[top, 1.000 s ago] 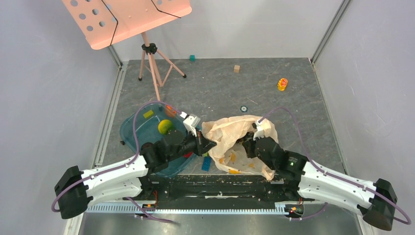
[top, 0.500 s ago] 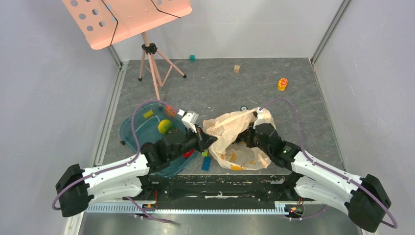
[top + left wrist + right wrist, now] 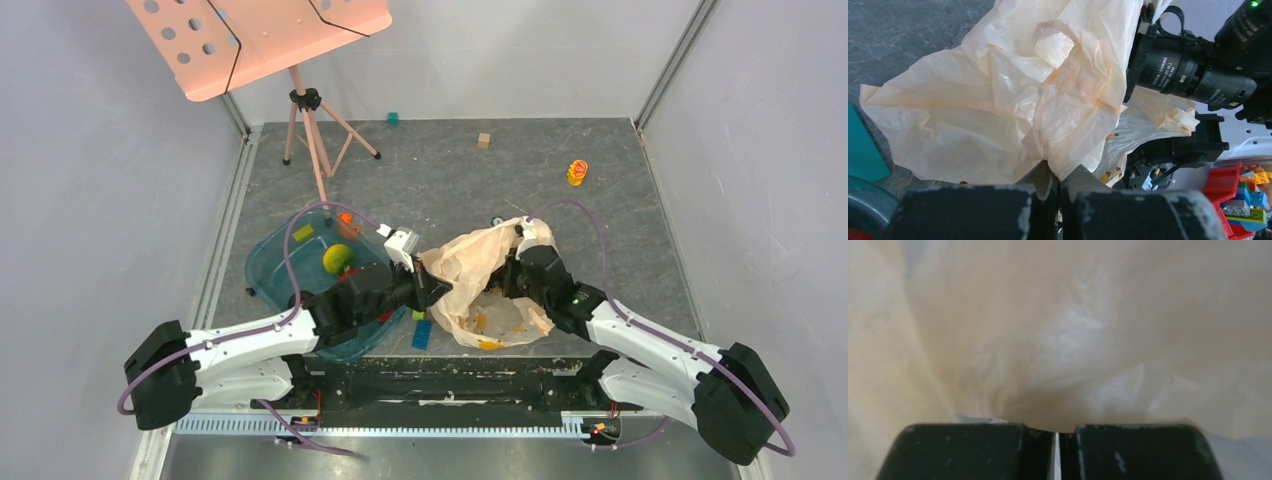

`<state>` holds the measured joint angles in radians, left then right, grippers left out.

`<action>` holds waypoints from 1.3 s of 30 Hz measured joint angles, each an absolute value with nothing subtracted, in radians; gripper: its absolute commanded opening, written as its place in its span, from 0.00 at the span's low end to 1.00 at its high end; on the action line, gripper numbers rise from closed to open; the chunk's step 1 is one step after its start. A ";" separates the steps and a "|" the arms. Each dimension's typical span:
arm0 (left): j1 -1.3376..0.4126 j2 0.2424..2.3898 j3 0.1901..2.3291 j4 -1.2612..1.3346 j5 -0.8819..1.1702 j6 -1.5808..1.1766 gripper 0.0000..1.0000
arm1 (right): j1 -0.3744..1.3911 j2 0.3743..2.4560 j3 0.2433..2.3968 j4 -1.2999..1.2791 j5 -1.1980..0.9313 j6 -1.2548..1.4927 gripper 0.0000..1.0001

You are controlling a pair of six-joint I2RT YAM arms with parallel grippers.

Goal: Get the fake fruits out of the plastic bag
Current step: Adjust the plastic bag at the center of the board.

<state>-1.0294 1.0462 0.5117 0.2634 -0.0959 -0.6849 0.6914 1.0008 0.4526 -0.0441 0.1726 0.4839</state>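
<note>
**A:** Entry, biggest items first. Surface?

**B:** Grey stone-patterned table [image 3: 450, 170]. A pink perforated music stand [image 3: 260, 35] on a tripod is at the far left.

**A:** Bag position?

**B:** The plastic bag [image 3: 470, 265] sits crumpled near the near edge, between the two arms. Its left side is just beside the teal tray [image 3: 285, 275]. The film is peach with faint orange marks, and the upper part is raised off the table.

**A:** Fake fruits?

**B:** I can make out some yellow-orange pieces at the bottom of the bag.

**A:** Left claw?

**B:** The left gripper [image 3: 1060, 182] is clamped tight on a fold at the bag's left edge. Film bulges up from between its fingers.

**A:** Right claw?

**B:** The right gripper [image 3: 1055, 432] has its fingers pressed together with only a hairline gap. Film fills its view right at the tips, and I cannot tell whether any is caught. From overhead it is at the bag's right side.

**A:** Small items?

**B:** A yellow-green ball [image 3: 340, 258] is in the tray. A blue block [image 3: 422, 333] is just beside the bag's near-left corner. A teal cube [image 3: 393, 118], a tan cube [image 3: 484, 140] and a yellow-orange toy [image 3: 577, 172] lie well apart toward the far edge.
</note>
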 measured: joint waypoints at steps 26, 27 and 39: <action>-1.066 1.134 0.573 0.306 -0.092 -0.685 0.02 | 0.559 1.034 0.455 -0.226 0.456 0.413 0.00; -1.068 1.134 0.573 0.306 -0.092 -0.685 0.02 | 0.559 1.021 0.458 -0.225 0.455 0.404 0.03; -1.076 1.134 0.567 0.308 -0.094 -0.685 0.02 | 0.551 0.907 0.375 0.050 0.061 0.569 0.07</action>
